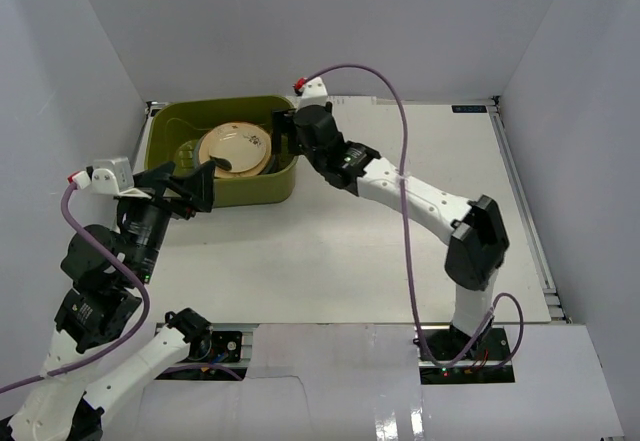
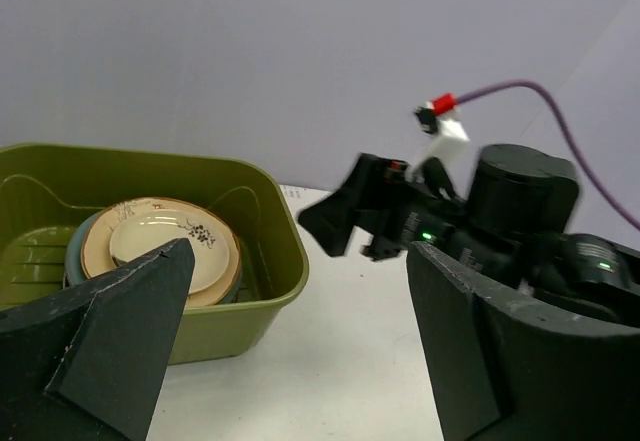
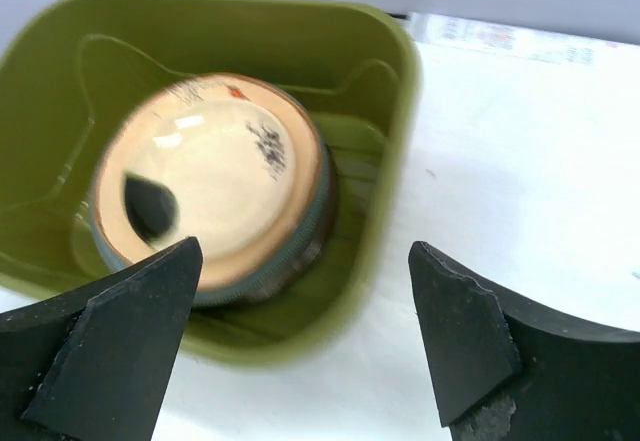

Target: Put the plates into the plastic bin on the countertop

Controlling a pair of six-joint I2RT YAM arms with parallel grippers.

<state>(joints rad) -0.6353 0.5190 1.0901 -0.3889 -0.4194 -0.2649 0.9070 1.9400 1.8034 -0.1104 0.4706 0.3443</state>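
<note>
The olive-green plastic bin (image 1: pixel 255 191) sits at the far left of the white worktop (image 1: pixel 350 251). It holds a stack of plates (image 1: pixel 235 148), with a small cream plate (image 2: pixel 165 233) lying on top of a tan floral plate (image 2: pixel 98 246). The right fingers (image 3: pixel 470 331) hang spread and empty at the bin's right rim. The left fingers (image 2: pixel 110 331), also apart and empty, sit by its near side.

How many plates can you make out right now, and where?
3 distinguishable, all stacked inside the plastic bin: small cream plate on top, tan floral plate under it, then pale blue plate, rim only. Others may be hidden underneath.
</note>
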